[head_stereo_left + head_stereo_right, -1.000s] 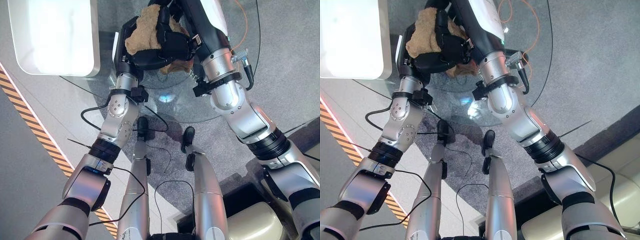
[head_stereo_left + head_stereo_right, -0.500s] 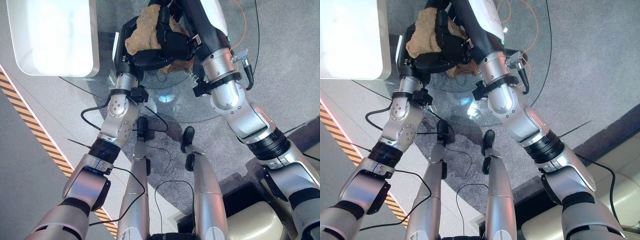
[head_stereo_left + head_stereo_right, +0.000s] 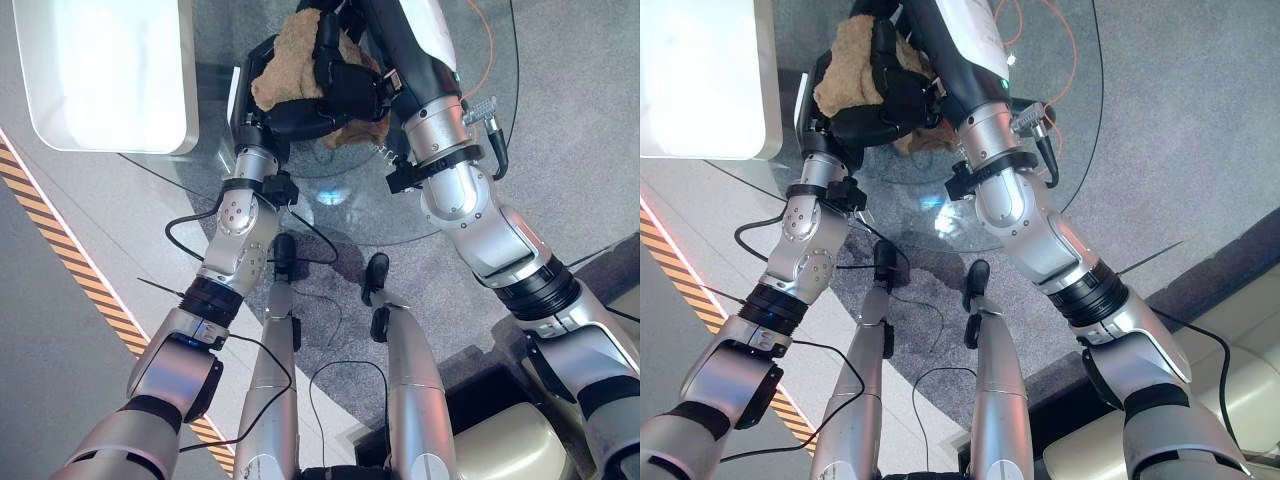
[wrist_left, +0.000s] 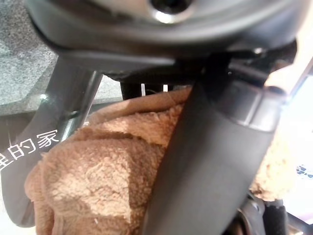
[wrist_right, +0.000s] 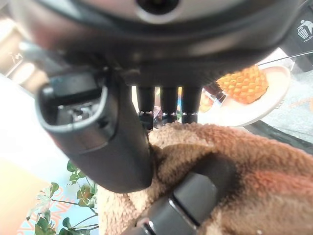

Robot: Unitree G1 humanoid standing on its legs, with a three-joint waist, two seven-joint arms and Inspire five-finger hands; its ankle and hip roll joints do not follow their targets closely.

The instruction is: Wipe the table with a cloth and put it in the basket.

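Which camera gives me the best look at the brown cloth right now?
The left wrist view: the brown fluffy cloth shows up close, crossed by the left hand. The right wrist view shows part of it under the right hand. The eye views show it small between both hands.
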